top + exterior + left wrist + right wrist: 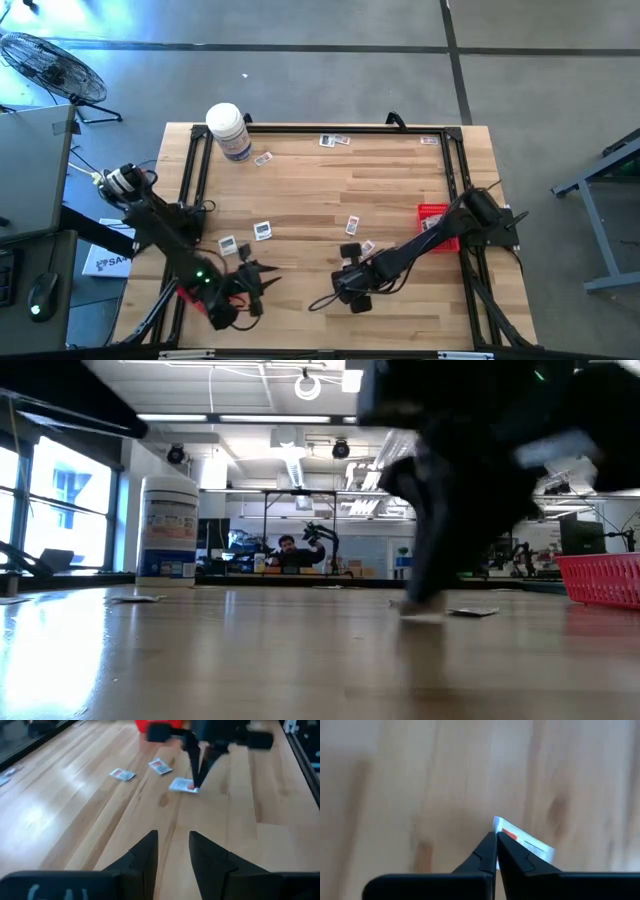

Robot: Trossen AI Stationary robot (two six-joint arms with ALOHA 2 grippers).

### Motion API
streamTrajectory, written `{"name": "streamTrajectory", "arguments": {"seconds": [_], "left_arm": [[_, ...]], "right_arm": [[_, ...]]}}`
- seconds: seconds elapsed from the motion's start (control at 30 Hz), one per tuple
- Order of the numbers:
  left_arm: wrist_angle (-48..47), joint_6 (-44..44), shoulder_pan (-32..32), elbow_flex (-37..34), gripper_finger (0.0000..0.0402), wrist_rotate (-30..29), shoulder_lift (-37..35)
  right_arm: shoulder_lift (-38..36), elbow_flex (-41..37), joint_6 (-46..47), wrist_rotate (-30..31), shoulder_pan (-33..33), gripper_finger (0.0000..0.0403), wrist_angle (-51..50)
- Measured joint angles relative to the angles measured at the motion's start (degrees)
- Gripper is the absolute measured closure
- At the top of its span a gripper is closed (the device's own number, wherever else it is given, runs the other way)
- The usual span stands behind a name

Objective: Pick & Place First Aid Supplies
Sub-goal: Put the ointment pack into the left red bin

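The fingers [490, 851] of the right gripper [496, 836] were pressed together at their tips, pinching the near edge of a small white packet [530, 845] with red print; the packet lay flat on the table [420, 780], and a thin edge grip seemed the only way to take something so flat; whether it had left the wood I could not tell. In the left wrist view the same packet [183, 785] sat under the dark right gripper [196, 782], which came down almost upright from above, presumably so the tips could meet the table squarely. The left gripper [172, 842] was moving well above the front left of the table with its fingers apart and nothing between them; it was still clear of the working arm. Two more packets [122, 774] [160, 766] lay just beyond, and others were scattered over the table [300, 190], with a few near the white jar [228, 130] at the back. A red tray [434, 214] stood by the right edge, near the right arm's base; I judged the left gripper the likely next place for the held packet, so the next move would be a lift and carry; a grip this shallow could let the packet slip or flutter loose.
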Motion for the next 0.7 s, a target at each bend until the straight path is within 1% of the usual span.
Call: {"name": "streamTrajectory", "arguments": {"seconds": [0.13, 0.23, 0.33, 0.4, 0.57, 0.7], "left_arm": [[11.33, 13.97, 3.93, 0.01, 0.0293, 2.31, 3.43], [18.00, 21.61, 6.60, 0.01, 0.0293, 4.97, 6.52], [21.18, 25.01, 8.79, -0.11, 0.0293, 7.89, 8.84], [24.19, 25.19, 10.66, 0.06, 0.0293, 10.58, 10.28], [29.32, 27.95, 13.76, 0.00, 0.0293, 14.18, 12.32], [34.45, 32.48, 14.64, 0.05, 0.0293, 17.85, 13.39]], "right_arm": [[-2.69, 0.20, 0.46, 1.68, 0.14, 0.0400, 1.10], [-4.50, 0.17, 0.61, 1.58, 0.45, 0.0399, 2.82], [-5.88, 0.30, -0.87, 1.12, 0.81, 0.0401, 5.81], [-6.22, 0.21, -1.74, 0.48, 1.20, 0.0400, 7.28], [-6.64, 0.29, -3.45, -2.40, 1.35, 0.0401, 12.27], [-6.64, 0.30, -3.89, -1.00, 1.28, 0.0400, 13.32]]}}
